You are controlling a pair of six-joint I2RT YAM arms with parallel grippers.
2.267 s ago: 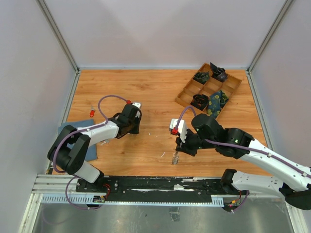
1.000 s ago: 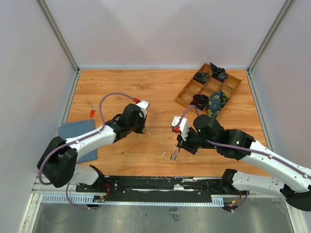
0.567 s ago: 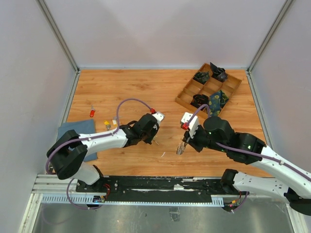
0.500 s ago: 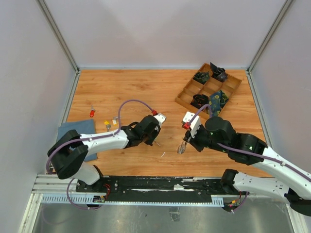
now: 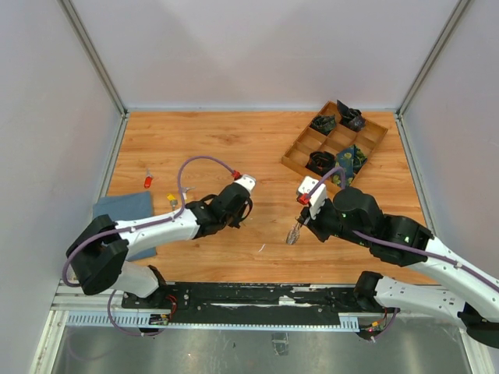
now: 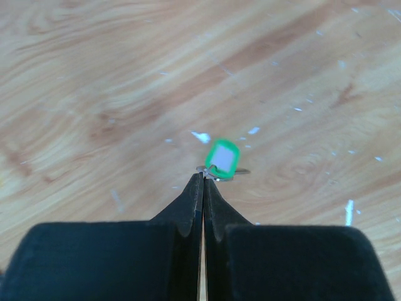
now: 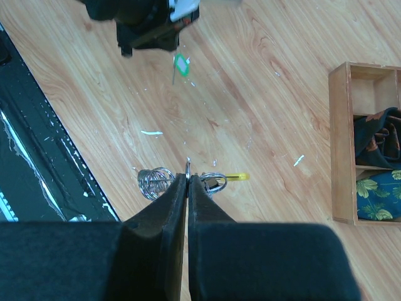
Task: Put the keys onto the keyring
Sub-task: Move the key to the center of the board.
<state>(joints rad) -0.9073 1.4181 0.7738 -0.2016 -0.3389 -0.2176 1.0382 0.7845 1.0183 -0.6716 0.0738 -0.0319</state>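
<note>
My left gripper is shut on a tiny key with a green plastic head, held just above the wooden table. In the right wrist view that green key hangs below the left gripper, far ahead. My right gripper is shut on the keyring, a bundle of silver wire loops with a yellow sleeve sticking out to the right. From above, the keyring hangs at the right gripper's tips near the table's middle front. A red key and a yellow key lie at the left.
A blue cloth lies at the left front edge under the left arm. A wooden compartment tray with dark rolled fabric bundles stands at the back right. The black rail runs along the near edge.
The left arm has swung right from the left side toward the middle, then drawn back a little, with the green key. The right gripper has carried the keyring slightly up and right.
</note>
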